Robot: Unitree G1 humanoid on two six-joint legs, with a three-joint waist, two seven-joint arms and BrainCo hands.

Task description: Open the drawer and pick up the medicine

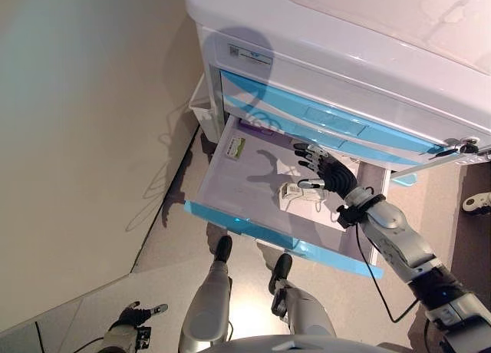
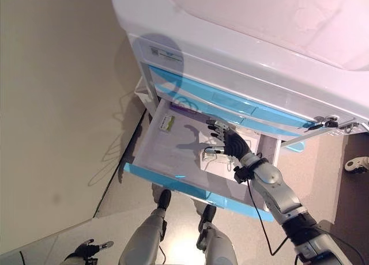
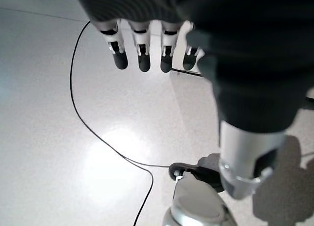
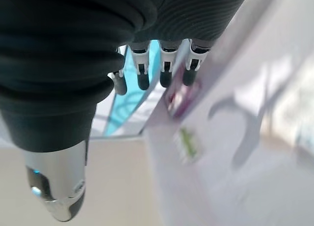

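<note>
The cabinet's lower drawer point(image 1: 253, 229), blue-fronted, stands pulled out. On its pale floor lie a white medicine box point(image 1: 295, 193), a small green-and-white box point(image 1: 235, 147) and a purple pack point(image 1: 257, 129) at the back. My right hand point(image 1: 326, 173) hovers over the drawer's right half, just above the white box, open with fingers spread and straight; it holds nothing. The right wrist view shows those straight fingers point(image 4: 164, 71) with the green box point(image 4: 188, 143) blurred beyond them. My left hand point(image 1: 134, 316) hangs low by the floor, open and idle.
Closed blue-fronted drawers point(image 1: 322, 119) sit above the open one under the white cabinet top. A small white bin point(image 1: 201, 107) hangs on the cabinet's left side. A beige wall runs along the left. A side shelf point(image 1: 437, 160) juts out at right.
</note>
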